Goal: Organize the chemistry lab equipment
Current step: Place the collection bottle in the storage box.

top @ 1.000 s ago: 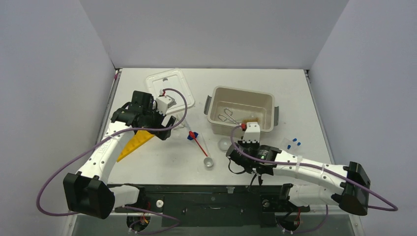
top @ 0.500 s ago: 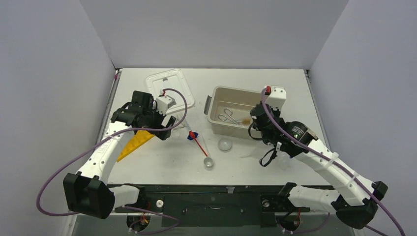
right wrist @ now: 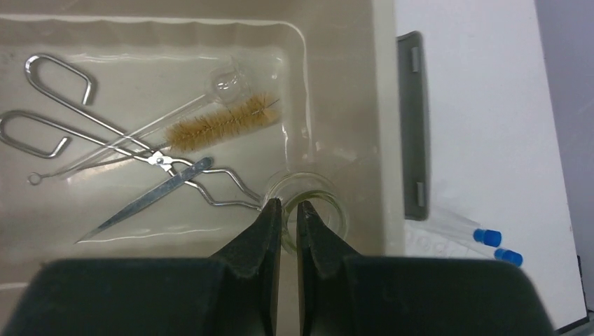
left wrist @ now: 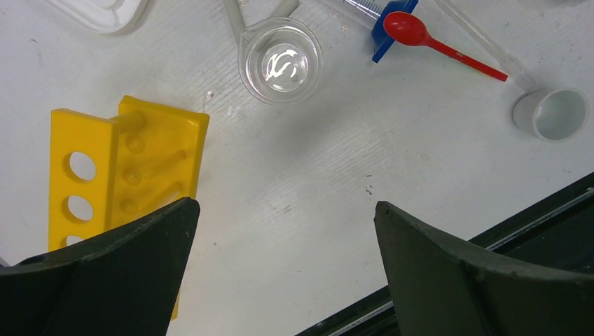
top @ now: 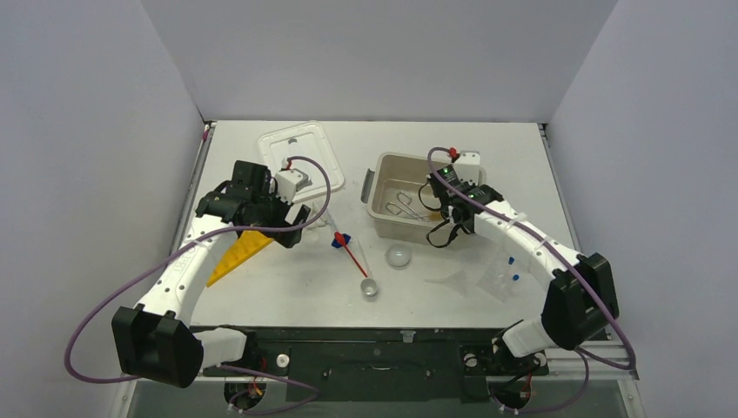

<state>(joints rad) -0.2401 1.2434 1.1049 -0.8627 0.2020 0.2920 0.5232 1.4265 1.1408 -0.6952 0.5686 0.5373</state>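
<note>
White counter [top: 287, 296] carries everything, with the beige tub [top: 376, 192] set back on the right and the lid [top: 300, 148] back on the left. A second ago the right arm was low over the near counter beside the dish [top: 398, 255]. It has since swung up and back, and now hangs over the tub. The right gripper [right wrist: 288, 210] is clenched, its tips all but meeting on the rim of a clear beaker [right wrist: 323, 196], which looks pinched by its wall near a corner of the tub. I judge that one more piece is about to join the tongs [right wrist: 161, 164] and brush [right wrist: 224, 126] lying there, though it has not yet been let go. The left arm has not stirred. The left gripper [left wrist: 284, 204] stands released and wide over bare counter, the yellow rack [left wrist: 126, 161] by its left finger.

Only the right wrist view shows the beaker and the grip, since from above the arm covers them. That view also shows blue-capped tubes [right wrist: 490, 238] on the counter just outside the tub. The left wrist view best shows a clear cup [left wrist: 280, 63], faint beside that gripper from above, near the red spoon [left wrist: 434, 45].
</note>
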